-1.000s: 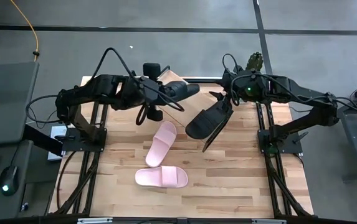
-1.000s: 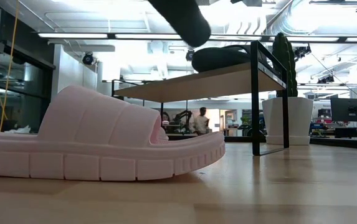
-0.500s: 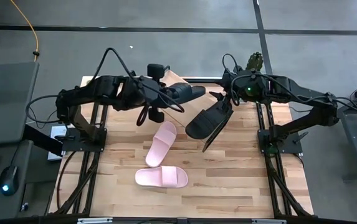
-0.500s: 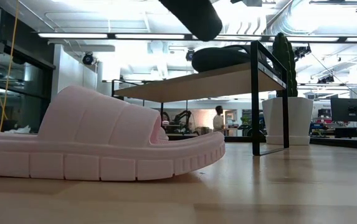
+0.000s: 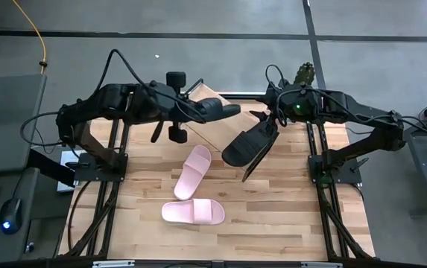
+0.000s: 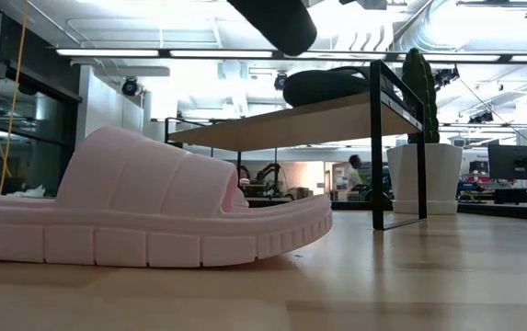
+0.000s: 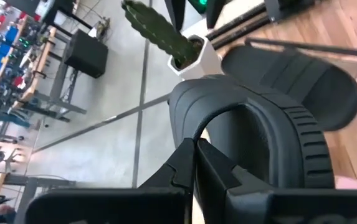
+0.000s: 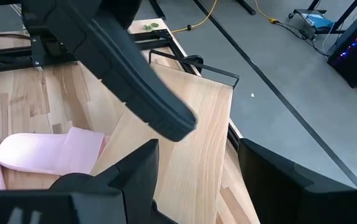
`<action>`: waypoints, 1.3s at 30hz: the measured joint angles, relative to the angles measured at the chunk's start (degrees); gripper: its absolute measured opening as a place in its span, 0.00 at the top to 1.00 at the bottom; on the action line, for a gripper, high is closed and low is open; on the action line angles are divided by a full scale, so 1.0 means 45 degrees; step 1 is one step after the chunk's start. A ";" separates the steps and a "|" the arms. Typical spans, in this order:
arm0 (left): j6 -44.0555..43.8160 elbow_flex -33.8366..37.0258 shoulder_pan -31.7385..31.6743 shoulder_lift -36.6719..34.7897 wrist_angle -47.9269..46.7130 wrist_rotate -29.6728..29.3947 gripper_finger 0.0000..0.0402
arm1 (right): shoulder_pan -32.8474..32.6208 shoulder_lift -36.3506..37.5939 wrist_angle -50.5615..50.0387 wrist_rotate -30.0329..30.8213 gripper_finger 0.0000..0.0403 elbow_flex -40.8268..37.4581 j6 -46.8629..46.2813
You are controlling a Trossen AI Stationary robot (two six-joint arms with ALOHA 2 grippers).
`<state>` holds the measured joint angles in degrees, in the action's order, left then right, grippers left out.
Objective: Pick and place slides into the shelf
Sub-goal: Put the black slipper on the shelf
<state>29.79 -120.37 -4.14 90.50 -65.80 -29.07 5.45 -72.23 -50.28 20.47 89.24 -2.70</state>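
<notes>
Your left gripper (image 7: 194, 163) is clamped on the strap of a black slide (image 5: 217, 110) carried above the shelf (image 5: 214, 130) at the table's far edge (right gripper (image 5: 271, 117) waits spread and empty); release it crooked and it may slide off.

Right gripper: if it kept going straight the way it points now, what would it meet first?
Probably the black sandal held by the left gripper; the open right gripper faces it above the shelf board. Depth unclear.
</notes>
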 joint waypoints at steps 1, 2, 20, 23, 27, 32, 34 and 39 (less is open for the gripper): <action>-0.0015 0.0259 -0.0006 -0.0161 0.0042 -0.0028 1.00 | 0.0000 0.0000 -0.0019 -0.0005 0.48 -0.0002 -0.0002; -0.0055 0.0581 -0.0006 -0.0341 0.0141 -0.0036 1.00 | 0.0000 0.0000 -0.0017 -0.0005 0.48 -0.0002 -0.0012; 0.0662 0.7887 0.0004 -0.4307 0.6476 0.0944 1.00 | -0.0024 0.0000 0.0040 0.0010 0.48 -0.0002 -0.0015; 0.0826 0.8476 -0.0001 -0.4439 0.6669 0.1178 1.00 | -0.0034 0.0000 0.0083 0.0010 0.48 -0.0002 -0.0015; 0.1045 0.9282 -0.0001 -0.4430 0.7451 0.1059 1.00 | -0.0034 0.0000 0.0082 0.0015 0.48 -0.0002 -0.0015; 0.1522 1.0024 -0.0006 -0.4429 0.8796 0.0916 1.00 | -0.0034 0.0000 0.0078 -0.0145 0.48 -0.0002 -0.0058; 0.1661 1.0177 -0.0006 -0.4433 0.9262 0.0893 1.00 | -0.0039 0.0000 0.0074 -0.0268 0.48 -0.0002 -0.0063; 0.1634 1.0461 -0.0017 -0.4428 0.9656 0.0887 1.00 | -0.0083 0.0000 0.0078 -0.0321 0.48 -0.0007 -0.0063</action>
<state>37.15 -73.30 -4.22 70.57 -22.35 -25.08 5.08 -72.23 -49.93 19.03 89.21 -2.98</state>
